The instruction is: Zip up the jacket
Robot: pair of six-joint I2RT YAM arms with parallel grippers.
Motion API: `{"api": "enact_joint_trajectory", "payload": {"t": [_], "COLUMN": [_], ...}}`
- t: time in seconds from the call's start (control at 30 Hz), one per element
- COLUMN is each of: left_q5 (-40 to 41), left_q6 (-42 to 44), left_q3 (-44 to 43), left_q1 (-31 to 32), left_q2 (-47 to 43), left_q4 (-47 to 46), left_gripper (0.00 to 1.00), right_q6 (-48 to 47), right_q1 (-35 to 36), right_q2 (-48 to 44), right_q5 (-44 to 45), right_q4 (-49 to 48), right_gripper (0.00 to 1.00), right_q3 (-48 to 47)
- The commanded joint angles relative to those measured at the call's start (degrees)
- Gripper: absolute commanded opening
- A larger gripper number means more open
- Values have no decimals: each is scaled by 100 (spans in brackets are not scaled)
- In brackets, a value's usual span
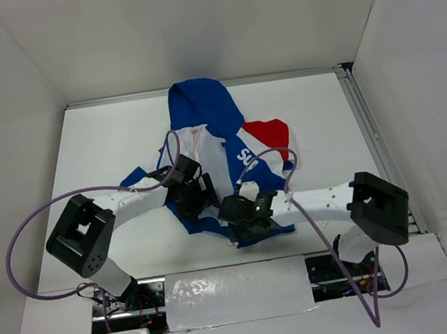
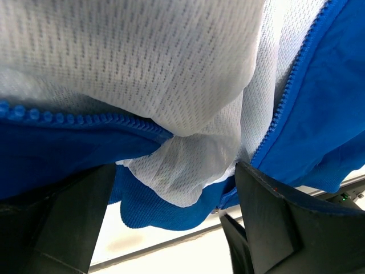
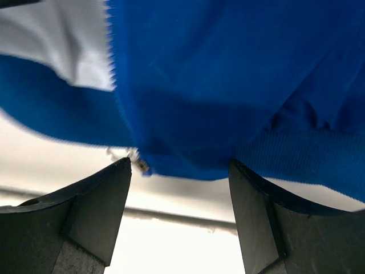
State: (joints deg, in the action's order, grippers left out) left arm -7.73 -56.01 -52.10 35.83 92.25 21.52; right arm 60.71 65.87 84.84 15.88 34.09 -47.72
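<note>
The left gripper (image 1: 191,191) sits on the jacket's (image 1: 200,112) lower left part and the right gripper (image 1: 245,216) on its bottom hem, the two close together. From the left wrist, the left gripper (image 2: 174,171) has its fingers (image 2: 74,217) spread wide, not clamped. White mesh lining (image 2: 171,68) and blue cloth bunch just in front of them, with a row of zipper teeth (image 2: 85,119) running off to one side. From the right wrist, the right gripper (image 3: 179,165) is also spread. The jacket's blue hem (image 3: 228,68) hangs at its fingertips, and a zipper edge (image 3: 117,85) runs down to a small metal piece (image 3: 141,164) too blurred to identify.

The jacket lies mid-table with its front open, its hood pointing away from the arms and its red panel (image 1: 270,134) on the right side. Both arms cover its lower half, and only part of the white lettering (image 1: 246,159) shows.

Under the jacket is a white table (image 1: 105,141) enclosed by white walls (image 1: 188,23). A metal rail (image 1: 366,123) runs along the edge to the jacket's right. Purple cables (image 1: 18,235) loop from both arms.
</note>
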Motion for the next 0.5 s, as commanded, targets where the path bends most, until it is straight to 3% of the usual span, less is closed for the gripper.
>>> {"api": "enact_joint_trajectory", "payload": {"t": [0.0,0.27,0.4,0.47], "left_q5": [78,219,263,315], "left_q6": [-112,-121,-103,-103], "left_q3": [165,50,24,15], "left_q1": [46,46,46,38], "left_q2": [4,21,-22,-23], "left_q4": [45,142,168,204], "left_gripper": [99,99,99,99], "right_q6": [248,204,380,415], "right_q1": [32,-39,-65,-91], "right_q2": [418,1219,1193,1009], "right_q5": [258,152,275,328], "right_q4": [317,344,397,353], "right_gripper": [76,73,46,40], "right_q3": [-386,-466,-352,-211]}}
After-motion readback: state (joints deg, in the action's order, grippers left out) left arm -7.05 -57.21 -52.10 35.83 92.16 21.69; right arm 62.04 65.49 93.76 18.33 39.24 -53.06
